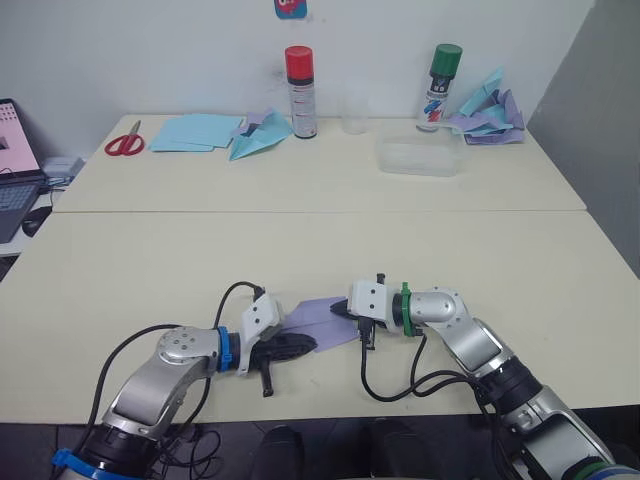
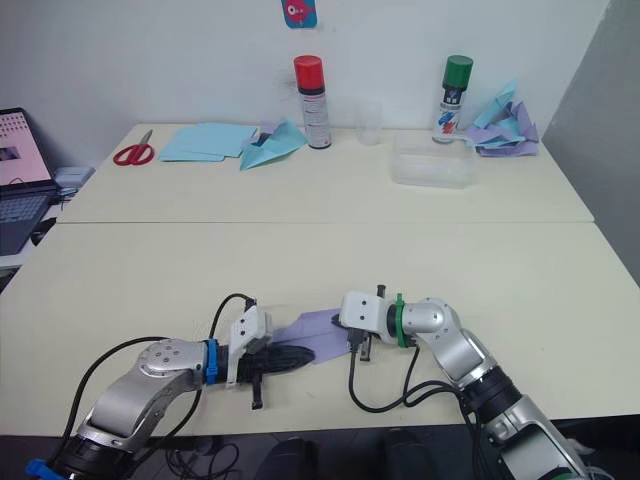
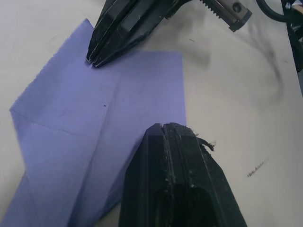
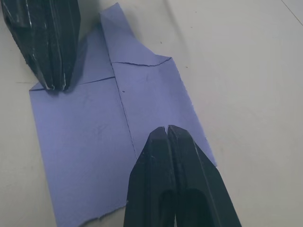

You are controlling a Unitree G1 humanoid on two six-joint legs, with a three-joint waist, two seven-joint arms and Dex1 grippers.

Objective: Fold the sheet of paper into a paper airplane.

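The sheet of paper (image 1: 322, 322) lies flat near the table's front edge. It is pale lavender, with creases and folded-over flaps. My left gripper (image 1: 311, 346) is shut, and its tip rests on the sheet's near left part. My right gripper (image 1: 334, 312) is also shut, with its tip down on the sheet's far right part. The left wrist view has my closed left gripper (image 3: 164, 126) over the paper (image 3: 90, 127), with the other gripper's tip facing it. From the right wrist, my right gripper (image 4: 166, 128) sits beside a centre crease in the paper (image 4: 90, 137). The paper airplane is on the far table.
At the back of the far table are red scissors (image 1: 124, 142), light blue sheets (image 1: 195, 131), a light blue paper plane (image 1: 258, 138), a red-capped can (image 1: 299, 90), a clear cup (image 1: 353, 113), a clear tub (image 1: 420, 157), a green-capped can (image 1: 440, 85) and a heap of paper planes (image 1: 488, 113). A laptop (image 1: 12, 170) stands far left.
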